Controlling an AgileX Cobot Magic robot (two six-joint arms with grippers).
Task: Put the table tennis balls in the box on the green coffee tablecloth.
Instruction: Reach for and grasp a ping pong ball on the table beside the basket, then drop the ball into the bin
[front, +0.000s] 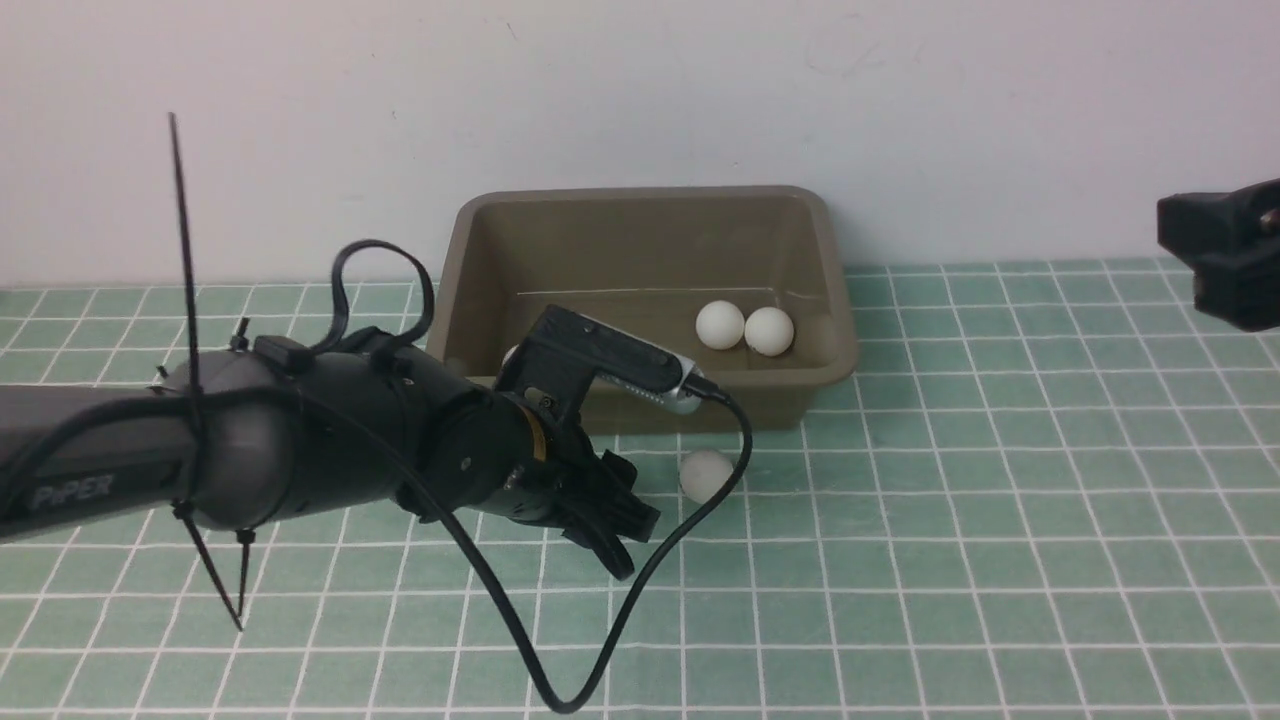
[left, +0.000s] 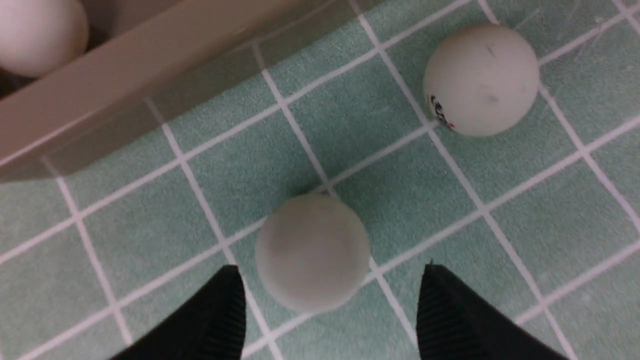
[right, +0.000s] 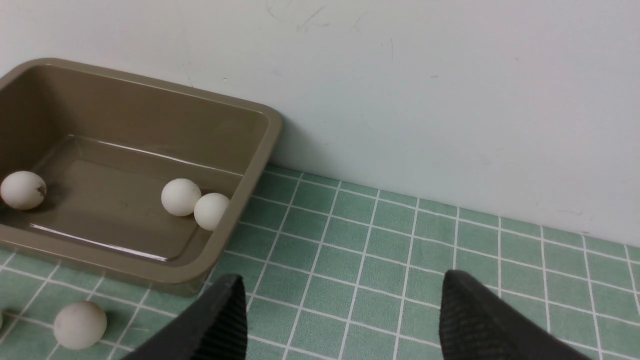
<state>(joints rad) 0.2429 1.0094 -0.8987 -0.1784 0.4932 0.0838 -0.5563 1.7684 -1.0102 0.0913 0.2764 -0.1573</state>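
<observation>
On the tabletop, green coffee tablecloth (front: 1000, 500): flat teal weave, slightly fuzzy, thin white grid. Box (front: 640, 235) sits on it against the white wall: smooth olive-brown plastic tub with rounded corners, flared rim and sloping walls. Three matte white table tennis balls are inside: first ball (front: 720, 325) touching second ball (front: 769, 331) at the right end, third ball (right: 22, 190) at the left end. Two more are on the cloth just in front of the box: plain ball (left: 312, 252) and printed ball (left: 481, 80), apart. Left jaws: black ribbed fingertips (left: 220, 320), partly spread and still above the plain ball, with no contact. Printed ball lies beyond the tips. Right jaws: spread wide, nothing between them, off to the box's right.
</observation>
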